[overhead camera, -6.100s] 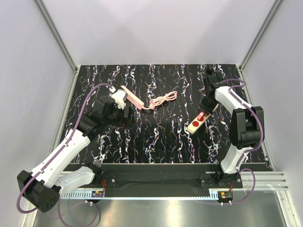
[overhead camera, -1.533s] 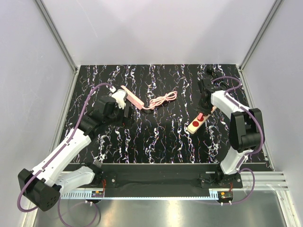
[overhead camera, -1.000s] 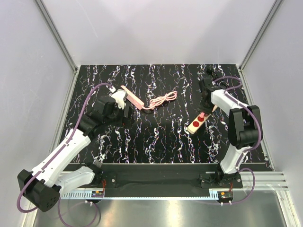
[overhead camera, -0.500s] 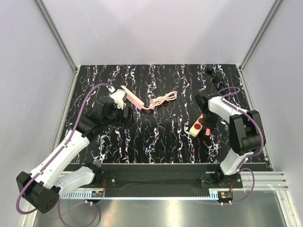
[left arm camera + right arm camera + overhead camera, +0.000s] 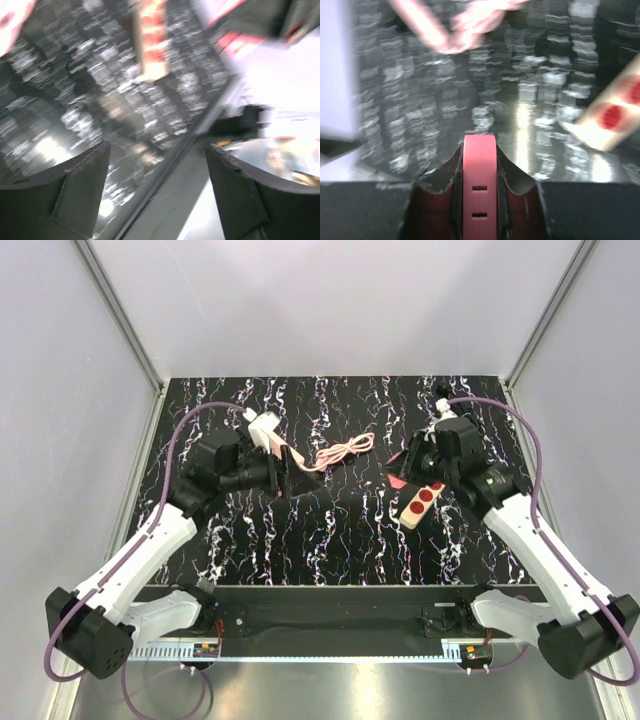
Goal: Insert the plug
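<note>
One cream power strip with red sockets, one red plug, one pink cable, two arms.

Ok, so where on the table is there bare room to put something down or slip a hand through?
Freest: the near middle of the table, from the front rail up to the left gripper and socket strip, and the far band behind the pink cable. Crowded: the middle, where both grippers, cable and strip sit close, the right gripper holding the red plug.
</note>
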Available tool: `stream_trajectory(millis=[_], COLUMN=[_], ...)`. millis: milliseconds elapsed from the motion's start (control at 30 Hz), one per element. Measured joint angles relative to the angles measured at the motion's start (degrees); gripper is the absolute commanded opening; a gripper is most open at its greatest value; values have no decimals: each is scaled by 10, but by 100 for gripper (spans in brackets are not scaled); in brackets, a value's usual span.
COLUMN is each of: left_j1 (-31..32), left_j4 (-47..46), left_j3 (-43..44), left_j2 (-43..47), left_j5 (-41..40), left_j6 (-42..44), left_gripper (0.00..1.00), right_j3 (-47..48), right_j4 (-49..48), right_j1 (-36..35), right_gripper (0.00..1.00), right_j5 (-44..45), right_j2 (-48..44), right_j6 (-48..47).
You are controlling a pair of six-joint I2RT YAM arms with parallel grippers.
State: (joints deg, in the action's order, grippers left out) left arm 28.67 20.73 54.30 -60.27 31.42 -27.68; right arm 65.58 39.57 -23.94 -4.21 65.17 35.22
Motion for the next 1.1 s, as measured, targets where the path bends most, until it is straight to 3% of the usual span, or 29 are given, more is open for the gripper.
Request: stream_trajectory(millis=[133, 333, 533, 767, 1100], left_j1=[-3, -2, 26, 68, 73], left_j4=[-122, -264, -322, -353, -415], left_j3=[0, -1, -4, -6, -6], left_j2=[-16, -59, -94, -115, -165], left_j5=[79, 127, 126, 114, 110], left_j6=[-82, -178, -212, -223, -260], left_gripper=[75, 71, 80, 78, 47], right_j3=[-29, -88, -96, -106, -142], right_j4=[-88, -194, -247, -291, -329], right_j1=[-49, -71, -75, -75, -76], right_gripper=[0, 0, 0, 0, 0], right_j5=[-49, -81, -102, -126, -145], right_j2=[-39, -59, -64, -68, -88], right_j6=[21, 61, 80, 102, 140])
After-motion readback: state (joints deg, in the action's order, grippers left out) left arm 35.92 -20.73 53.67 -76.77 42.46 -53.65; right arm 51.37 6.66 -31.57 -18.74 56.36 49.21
